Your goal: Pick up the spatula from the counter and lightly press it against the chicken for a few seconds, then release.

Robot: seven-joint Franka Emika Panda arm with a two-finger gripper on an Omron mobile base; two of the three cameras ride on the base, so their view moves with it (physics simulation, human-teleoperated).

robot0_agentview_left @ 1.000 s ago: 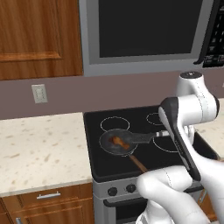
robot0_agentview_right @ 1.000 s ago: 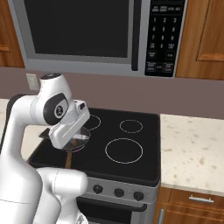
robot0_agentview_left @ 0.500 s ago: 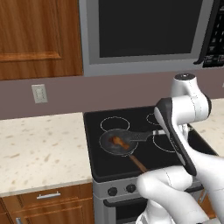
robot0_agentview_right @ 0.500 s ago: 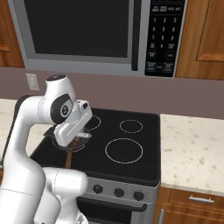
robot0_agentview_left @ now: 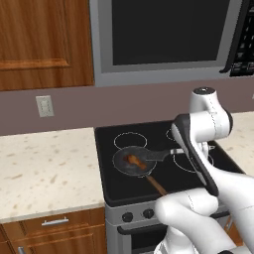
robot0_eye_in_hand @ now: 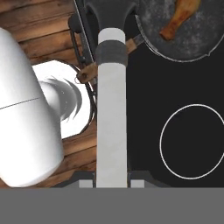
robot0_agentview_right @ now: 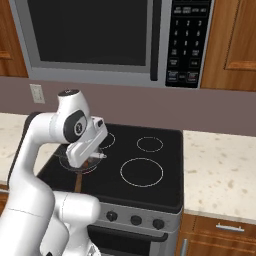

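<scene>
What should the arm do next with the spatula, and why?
Probably swing the spatula sideways until its blade is over the chicken, then ease it down. The spatula is already held by its handle, but its black blade sits beside the pan, clear of the chicken, so pressing now would miss.

spatula (robot0_eye_in_hand: 111,113): showing a smooth, matt white handle
pan (robot0_eye_in_hand: 201,43): looking like dull, mottled grey metal
stovetop (robot0_eye_in_hand: 148,100): appearing smooth black
counter (robot0_agentview_left: 44,163): showing speckled stone
</scene>
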